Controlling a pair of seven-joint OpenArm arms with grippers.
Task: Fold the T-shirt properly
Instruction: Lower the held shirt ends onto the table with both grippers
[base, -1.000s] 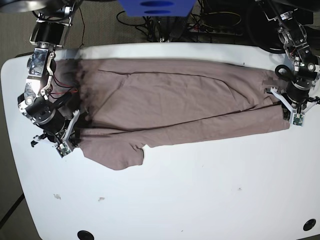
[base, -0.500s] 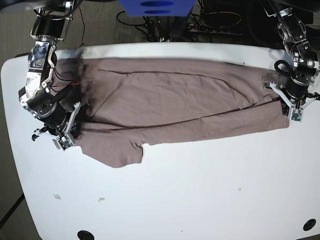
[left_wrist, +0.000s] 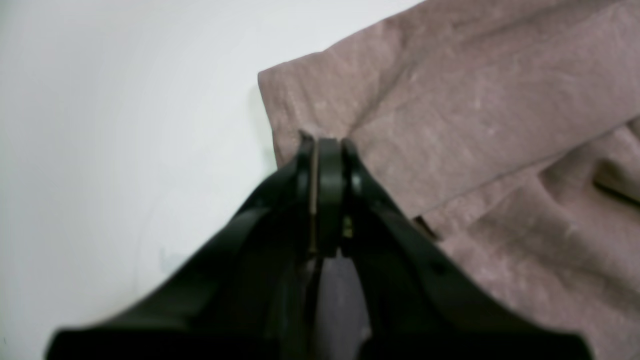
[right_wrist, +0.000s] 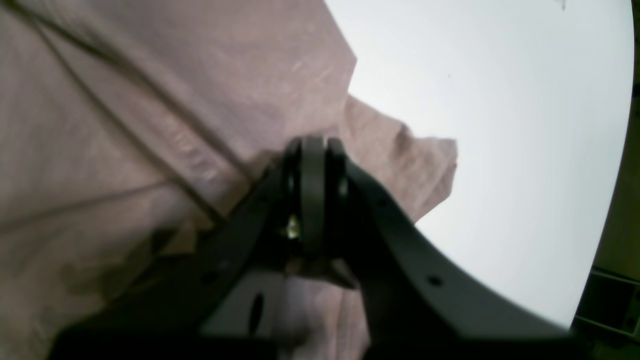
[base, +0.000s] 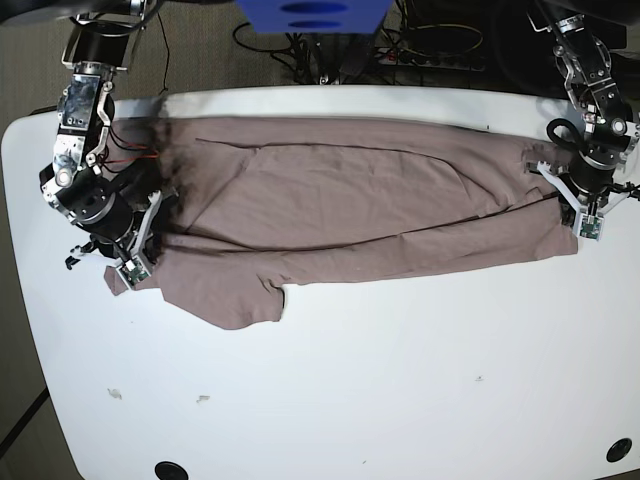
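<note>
A dusty mauve-brown T-shirt (base: 350, 200) lies stretched across the upper half of a white table (base: 400, 380), its long axis running nearly level from the left of the base frame to the right, with a slight sag toward the lower left. A short sleeve (base: 245, 300) pokes down toward the bottom of the frame, left of center, its cuff end squared off just beside a small notch in the cloth. A fold line crosses the garment lengthwise, so the lower band of fabric lies as a flap under the broader upper panel. At the left edge of the base view the right gripper (base: 133, 262) is clamped shut on the T-shirt, jaws pressed together on a pinch of cloth; its wrist camera shows the black fingers (right_wrist: 312, 190) closed against each other with wrinkled fabric bunched around them and a loose corner jutting toward the right of that frame over bare tabletop. At the right edge of the base view the left gripper (base: 583, 222) is likewise closed on the T-shirt's other end; its wrist view shows the pads (left_wrist: 327, 170) meeting at the cloth's edge, near a squared corner in the upper middle of the frame, with the cloth spreading away to the right. Cables (base: 330, 45) and a blue object (base: 312, 15) sit beyond the table's far edge.
</note>
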